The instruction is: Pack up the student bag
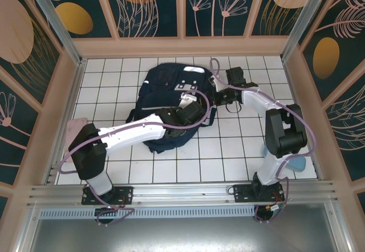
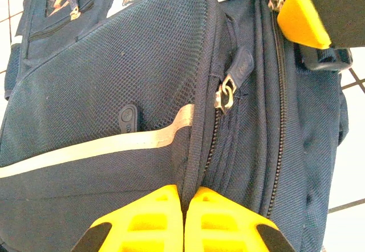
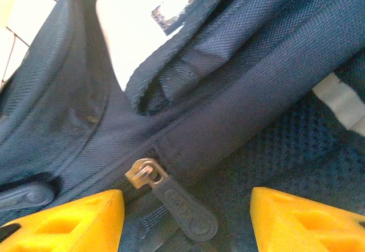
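Left gripper (image 2: 183,199) is pressed together, pinching the piped pocket edge of the large navy-blue fabric student bag (image 1: 171,86), which lies mid-way across the white tiled table (image 1: 171,169), toward its far edge. Right gripper (image 3: 185,199) is spread astride the dark rubber zipper tab (image 3: 182,209). If I close off-centre, the tab may slip out. If the left pinch lets go, I expect the bag to drag.

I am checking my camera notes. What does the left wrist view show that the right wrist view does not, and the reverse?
Left wrist: the left hand shut on a seam of the student bag. Right wrist: the right hand open, a zipper pull between its fingers. Both: the bag's navy mesh, a white stripe and zips.
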Controlling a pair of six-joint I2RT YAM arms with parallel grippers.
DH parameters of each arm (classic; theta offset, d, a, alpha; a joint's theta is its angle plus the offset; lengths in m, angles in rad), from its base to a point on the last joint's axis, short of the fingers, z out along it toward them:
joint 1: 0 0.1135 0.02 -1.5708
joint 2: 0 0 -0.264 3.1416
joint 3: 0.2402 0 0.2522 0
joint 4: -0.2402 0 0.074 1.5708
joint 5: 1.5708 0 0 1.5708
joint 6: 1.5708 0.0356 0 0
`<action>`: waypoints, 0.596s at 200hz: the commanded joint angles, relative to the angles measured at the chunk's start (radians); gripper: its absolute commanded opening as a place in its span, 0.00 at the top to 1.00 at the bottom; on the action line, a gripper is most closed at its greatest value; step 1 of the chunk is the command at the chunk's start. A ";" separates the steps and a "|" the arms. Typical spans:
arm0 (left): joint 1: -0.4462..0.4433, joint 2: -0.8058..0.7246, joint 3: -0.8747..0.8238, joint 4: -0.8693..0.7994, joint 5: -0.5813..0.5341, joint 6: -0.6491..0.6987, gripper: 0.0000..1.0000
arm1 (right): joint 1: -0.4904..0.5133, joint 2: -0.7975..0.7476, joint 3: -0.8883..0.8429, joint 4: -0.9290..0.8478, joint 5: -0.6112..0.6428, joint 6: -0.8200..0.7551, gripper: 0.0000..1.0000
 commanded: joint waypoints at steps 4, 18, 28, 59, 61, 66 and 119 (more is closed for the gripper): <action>0.018 -0.051 -0.008 -0.005 -0.107 -0.043 1.00 | -0.007 0.043 0.051 -0.031 -0.001 -0.082 0.39; 0.018 -0.048 -0.006 -0.003 -0.102 -0.041 1.00 | -0.007 0.057 0.068 -0.040 -0.020 -0.094 0.39; 0.018 -0.045 -0.003 -0.003 -0.103 -0.039 1.00 | -0.008 0.065 0.083 -0.044 -0.045 -0.106 0.42; 0.018 -0.043 0.001 -0.001 -0.103 -0.037 1.00 | -0.006 0.076 0.103 -0.075 -0.121 -0.142 0.55; 0.017 -0.043 0.001 0.000 -0.103 -0.037 1.00 | -0.006 0.077 0.104 -0.078 -0.124 -0.145 0.56; 0.018 -0.043 0.002 -0.001 -0.104 -0.037 1.00 | -0.006 0.077 0.103 -0.082 -0.127 -0.148 0.56; 0.020 -0.040 0.008 0.000 -0.104 -0.034 1.00 | -0.006 0.077 0.091 -0.108 -0.145 -0.173 0.71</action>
